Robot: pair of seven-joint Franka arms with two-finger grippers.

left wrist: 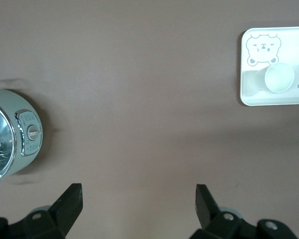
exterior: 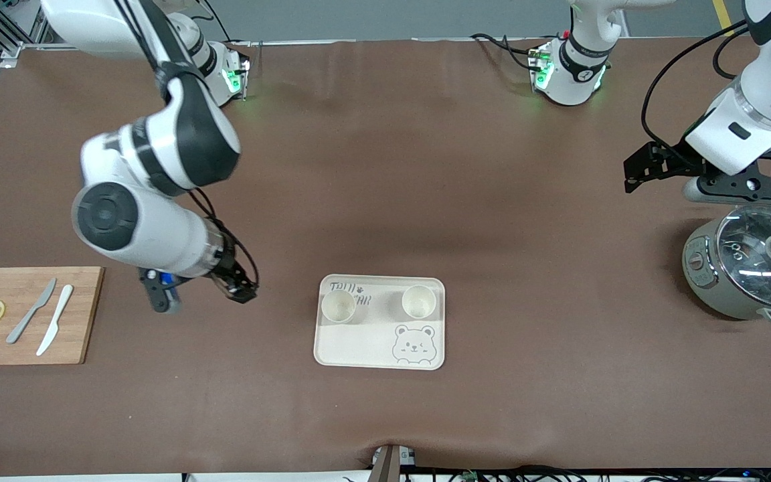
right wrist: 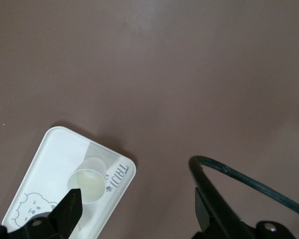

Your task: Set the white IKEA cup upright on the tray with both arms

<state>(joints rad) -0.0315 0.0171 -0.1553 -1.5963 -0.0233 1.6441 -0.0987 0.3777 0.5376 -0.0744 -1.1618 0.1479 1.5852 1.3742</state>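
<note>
The cream tray (exterior: pixel 359 348) with a bear face lies near the front middle of the table. Two white cups stand upright on it: one (exterior: pixel 338 306) toward the right arm's end, one (exterior: pixel 419 301) toward the left arm's end. My right gripper (exterior: pixel 238 289) is open and empty, raised well above the table beside the tray's right-arm end. Its wrist view shows the gripper (right wrist: pixel 138 204), the tray (right wrist: pixel 45 164) and one cup (right wrist: pixel 89 181). My left gripper (exterior: pixel 634 175) is open and empty, raised over bare table near the pot. Its wrist view shows the gripper (left wrist: pixel 139 199), the tray (left wrist: pixel 269 97) and one cup (left wrist: pixel 279 78).
A wooden cutting board (exterior: pixel 81 314) with two knives and two lemon slices lies at the right arm's end. A grey pot with a glass lid (exterior: pixel 753 268) stands at the left arm's end, also in the left wrist view (left wrist: pixel 10 137).
</note>
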